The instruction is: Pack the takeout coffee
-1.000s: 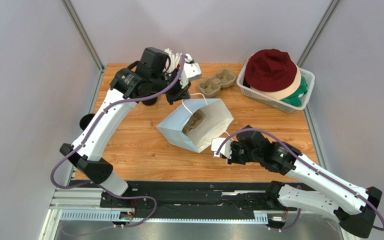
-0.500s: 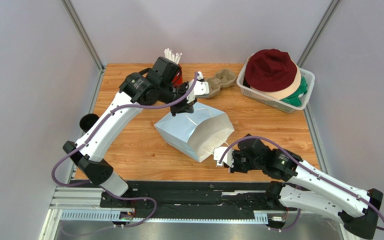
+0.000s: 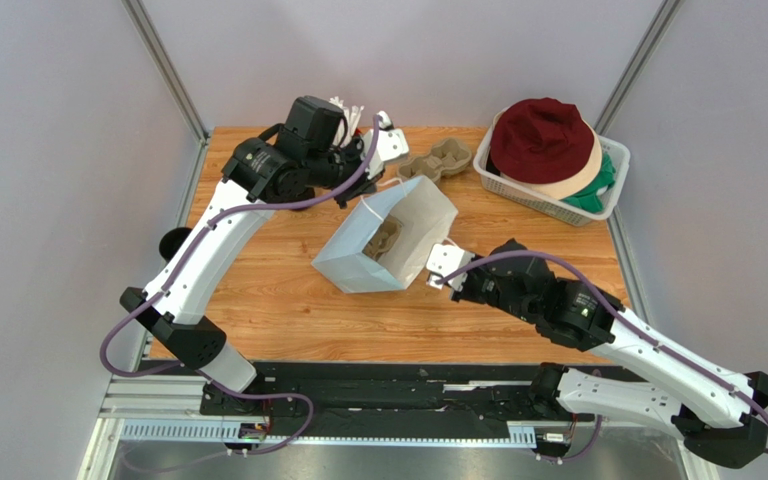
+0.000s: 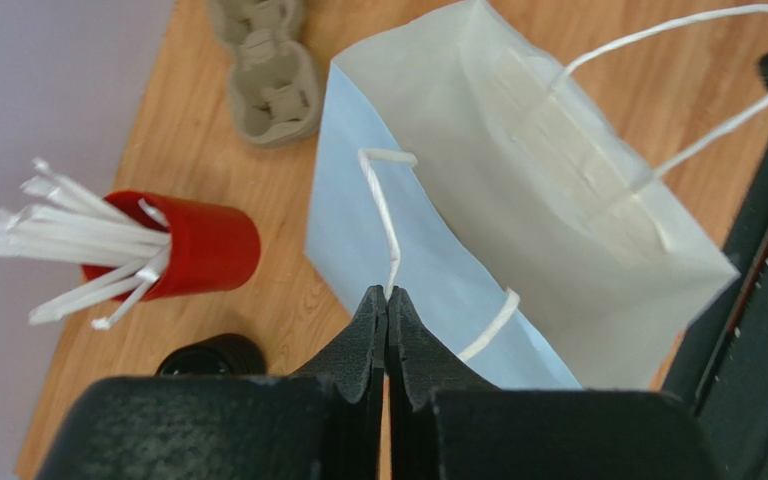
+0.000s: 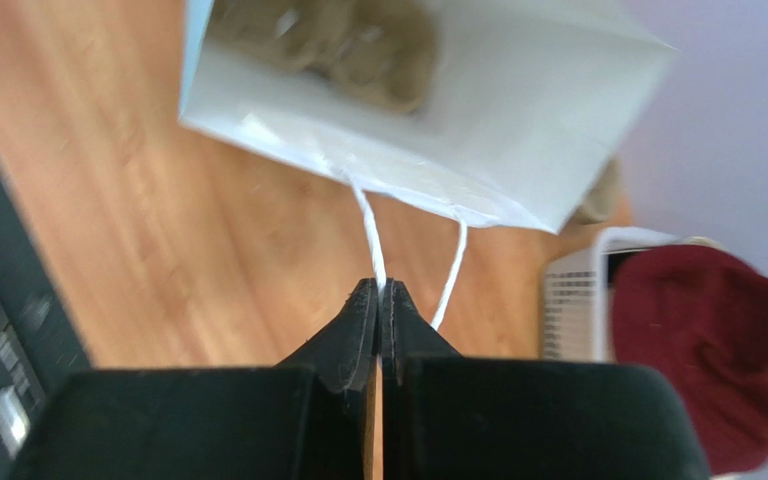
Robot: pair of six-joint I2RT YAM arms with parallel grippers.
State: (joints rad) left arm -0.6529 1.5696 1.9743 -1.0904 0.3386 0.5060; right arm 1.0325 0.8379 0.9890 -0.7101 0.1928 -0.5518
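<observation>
Straws [image 4: 68, 225] stand white in a red cup [image 4: 203, 245] at about 11 o'clock on the wooden table [image 3: 258, 290]. A black round piece [image 4: 208, 352] sits just beside that cup on its near side.

At the 12 o'clock rim of the white paper bag [image 3: 378, 265], the left gripper [image 4: 387, 298] has its fingers pressed together on the far string handle [image 4: 383, 215]. The bag stands open-mouthed at the table's centre, tilted, and a brown moulded shape [image 3: 383, 237] shows inside it.

As for the takeout coffee, I cannot tell where it is: no view shows it clearly, and the bag's contents are blurred in the right wrist view.

An empty pulp cup carrier [image 3: 438, 160] lies at 1 o'clock.

At the bag's 4 o'clock, the right gripper [image 5: 380, 290] is pinched tight on the near string handle [image 5: 368, 225], which is drawn taut.

At 2 o'clock, a white basket [image 3: 533, 200] holds a maroon hat [image 3: 543, 135].
</observation>
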